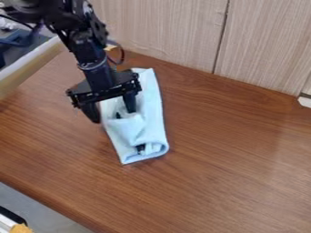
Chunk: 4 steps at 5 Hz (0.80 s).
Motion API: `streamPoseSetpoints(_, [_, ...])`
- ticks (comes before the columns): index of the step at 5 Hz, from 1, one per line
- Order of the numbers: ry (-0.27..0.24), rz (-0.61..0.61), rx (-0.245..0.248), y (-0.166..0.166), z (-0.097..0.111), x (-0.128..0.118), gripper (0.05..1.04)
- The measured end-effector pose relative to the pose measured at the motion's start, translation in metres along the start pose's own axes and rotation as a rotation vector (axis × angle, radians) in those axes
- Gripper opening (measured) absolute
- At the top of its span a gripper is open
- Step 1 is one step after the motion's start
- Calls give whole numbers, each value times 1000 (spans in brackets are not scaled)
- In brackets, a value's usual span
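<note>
Wooden tabletop (231, 182) supports a folded pale-blue cloth (150, 129), whose layers seem to cradle a dark object (140, 148). Above, the gripper (112, 115) has its fingers spread, one over the cloth, one beside it, apparently bracketing its edge.

A black robot arm (93, 57) slants down from the far left of the scene, its two-finger gripper (113, 116) pointing downward at left of center, fingers (91, 112) spread apart, one to the left, the other to the right.
</note>
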<state>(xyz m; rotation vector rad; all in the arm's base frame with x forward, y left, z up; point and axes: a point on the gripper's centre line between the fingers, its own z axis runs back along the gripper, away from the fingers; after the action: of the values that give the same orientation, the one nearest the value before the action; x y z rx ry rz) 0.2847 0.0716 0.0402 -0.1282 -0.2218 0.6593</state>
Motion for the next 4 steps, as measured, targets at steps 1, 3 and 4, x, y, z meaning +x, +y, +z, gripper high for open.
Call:
streamPoseSetpoints(1, [13, -1, -29, -7, 11, 2, 999])
streamPoseSetpoints(3, [-15, -24, -58, -20, 54, 2, 999])
streamPoseSetpoints(4, [-26, -24, -66, -18, 63, 2, 999])
